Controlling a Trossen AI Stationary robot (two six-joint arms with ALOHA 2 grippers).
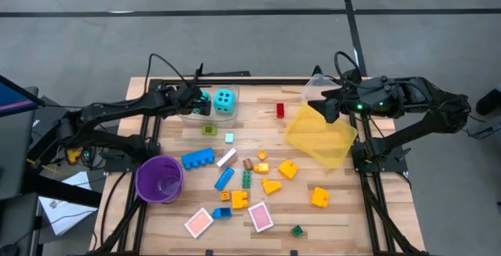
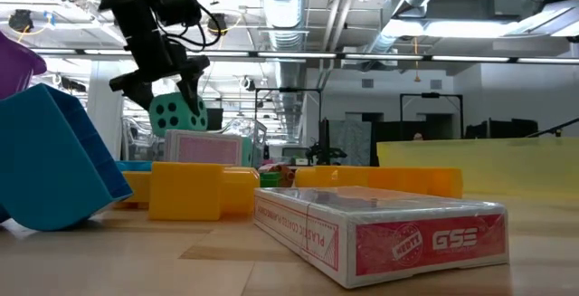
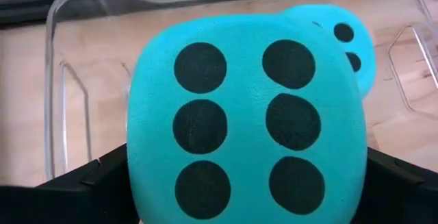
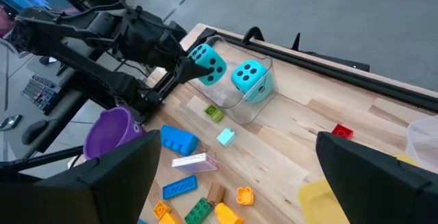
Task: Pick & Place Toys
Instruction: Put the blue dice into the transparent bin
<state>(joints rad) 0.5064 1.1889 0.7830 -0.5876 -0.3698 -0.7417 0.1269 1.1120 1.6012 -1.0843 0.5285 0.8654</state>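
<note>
Left gripper (image 1: 202, 102) is holding a cyan die (image 1: 205, 101) over the clear container (image 1: 211, 117).

From above, its wide-spread fingers are clamping the die, the second die (image 1: 225, 101) lying inside the container. The right wrist camera is showing both dice side by side; the right gripper (image 1: 326, 109) is gaping empty above the yellow bin (image 1: 321, 136).

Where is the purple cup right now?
In the high view, the purple cup stands near the table's left edge, beside the blue brick and below the left arm.

Even overhead light, soft faint shadows, bright ceiling lights in low view, near card box (image 2: 380, 233) slightly blurred
</note>
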